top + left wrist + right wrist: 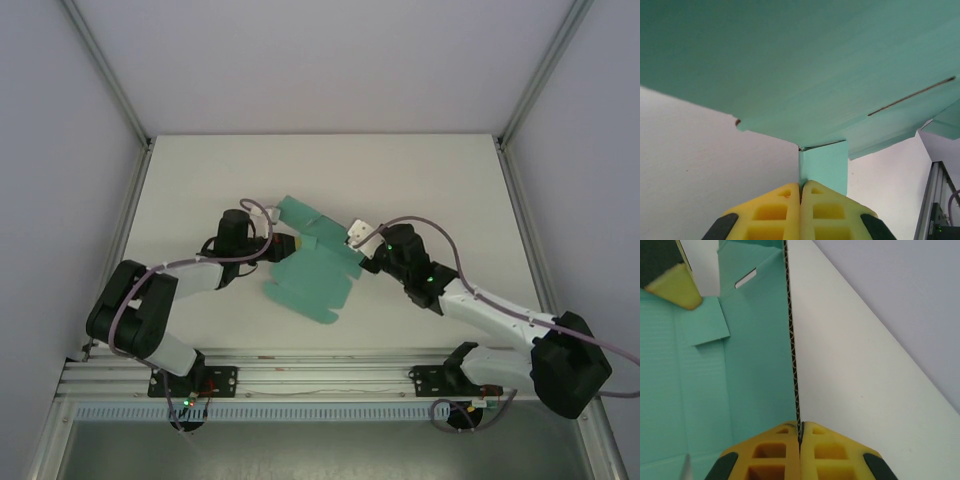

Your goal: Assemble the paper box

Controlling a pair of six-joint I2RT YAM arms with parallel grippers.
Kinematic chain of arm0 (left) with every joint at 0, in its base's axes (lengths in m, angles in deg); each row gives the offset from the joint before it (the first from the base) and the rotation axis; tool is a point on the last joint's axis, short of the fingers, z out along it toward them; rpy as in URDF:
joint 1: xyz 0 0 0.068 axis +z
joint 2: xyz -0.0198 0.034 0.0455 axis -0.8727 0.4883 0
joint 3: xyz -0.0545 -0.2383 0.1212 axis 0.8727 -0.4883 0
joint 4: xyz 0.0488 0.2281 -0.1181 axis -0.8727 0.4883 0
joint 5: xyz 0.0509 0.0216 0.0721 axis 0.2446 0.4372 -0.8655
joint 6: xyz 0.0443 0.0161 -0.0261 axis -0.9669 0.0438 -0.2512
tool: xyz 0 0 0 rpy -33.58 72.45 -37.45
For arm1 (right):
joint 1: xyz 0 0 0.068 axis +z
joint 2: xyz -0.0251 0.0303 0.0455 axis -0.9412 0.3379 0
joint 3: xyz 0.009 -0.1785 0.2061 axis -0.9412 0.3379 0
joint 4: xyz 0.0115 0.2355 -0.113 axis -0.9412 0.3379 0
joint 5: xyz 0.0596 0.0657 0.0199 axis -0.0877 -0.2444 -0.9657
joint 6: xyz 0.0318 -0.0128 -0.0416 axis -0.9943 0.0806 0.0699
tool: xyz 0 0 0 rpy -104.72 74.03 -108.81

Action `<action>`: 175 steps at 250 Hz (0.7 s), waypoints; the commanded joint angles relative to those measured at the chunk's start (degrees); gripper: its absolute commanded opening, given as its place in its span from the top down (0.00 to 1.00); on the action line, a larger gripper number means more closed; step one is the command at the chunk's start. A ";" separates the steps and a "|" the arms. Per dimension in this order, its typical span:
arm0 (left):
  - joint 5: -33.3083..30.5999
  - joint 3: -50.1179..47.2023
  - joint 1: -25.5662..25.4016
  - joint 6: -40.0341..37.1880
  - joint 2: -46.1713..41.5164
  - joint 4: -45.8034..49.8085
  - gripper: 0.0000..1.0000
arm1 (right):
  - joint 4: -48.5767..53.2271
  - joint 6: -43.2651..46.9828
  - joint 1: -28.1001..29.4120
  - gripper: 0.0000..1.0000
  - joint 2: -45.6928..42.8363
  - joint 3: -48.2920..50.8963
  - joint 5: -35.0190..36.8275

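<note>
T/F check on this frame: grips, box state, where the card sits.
1. The left gripper and the right gripper are both shut on the paper box. True.
2. The paper box is folded up and closed. False: it is an opened-out sheet with its flaps spread.
3. The right gripper pinches the card by its edge. True.
4. The paper box hangs over the far edge of the table. False: it sits over the middle, between the arms.

A robotics lab test cell; a white bench (200, 180) is boxed in by plain pale walls (330, 60) on three sides; aluminium frame posts (105, 70) rise from its far corners; a slotted metal rail (320, 372) along its near edge carries the cabled left arm (180, 280) and right arm (490, 315).
</note>
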 commanded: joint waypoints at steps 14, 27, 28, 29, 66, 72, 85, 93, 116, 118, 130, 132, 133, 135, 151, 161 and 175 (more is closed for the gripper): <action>-6.81 -0.19 -0.36 -2.09 -4.16 7.35 0.48 | 3.46 8.60 0.23 1.00 1.51 -4.31 6.07; -9.34 -0.14 -0.32 -1.79 -5.84 10.15 0.23 | 3.98 10.33 0.31 1.00 2.21 -5.06 7.96; -9.54 -0.10 -0.35 -1.78 -5.95 10.42 0.22 | 3.98 10.41 0.35 1.00 2.33 -5.08 8.11; -9.73 -0.07 -0.37 -1.78 -6.13 10.64 0.21 | 3.98 10.57 0.37 1.00 2.39 -5.13 8.27; -19.06 0.45 -0.24 -2.50 -12.64 20.43 0.00 | 0.67 19.72 2.13 1.00 5.46 -4.50 13.27; -20.56 0.62 -0.19 -2.49 -13.78 21.79 0.00 | 0.08 21.08 2.46 1.00 6.25 -4.57 14.37; -24.21 1.20 0.03 -1.75 -16.16 24.61 0.00 | -1.68 23.96 3.06 1.00 8.01 -4.27 16.32; -26.43 1.96 0.45 -0.95 -17.40 26.45 0.00 | -4.60 25.74 3.55 1.00 9.23 -3.56 18.04; -32.26 3.98 2.58 1.08 -19.19 30.26 0.00 | -14.97 32.84 5.36 1.00 12.48 -0.53 21.47; -32.69 4.23 2.88 1.25 -19.18 30.45 0.00 | -15.61 33.47 5.46 1.00 12.71 -0.35 21.50; -34.11 5.42 4.55 1.74 -18.55 31.22 0.00 | -16.77 35.91 6.16 1.00 14.07 -0.18 22.02; -34.18 5.64 4.80 1.74 -18.36 31.29 0.00 | -16.61 36.13 6.23 1.00 14.23 -0.29 22.03; -34.23 5.78 4.93 1.79 -18.27 31.31 0.00 | -16.56 36.18 6.30 1.00 14.36 -0.32 22.09; -34.26 6.04 5.14 1.84 -18.05 31.44 0.00 | -16.32 36.33 6.35 1.00 14.52 -0.48 22.18; -34.50 8.35 6.59 2.27 -15.50 32.96 0.00 | -16.51 37.37 7.08 1.00 15.79 -0.61 22.46; -35.34 9.97 6.74 2.36 -13.55 34.20 0.00 | -18.76 38.58 7.46 1.00 16.39 0.13 22.07; -35.49 12.09 6.84 1.72 -10.55 35.03 0.00 | -23.87 41.12 8.01 1.00 17.50 1.65 22.01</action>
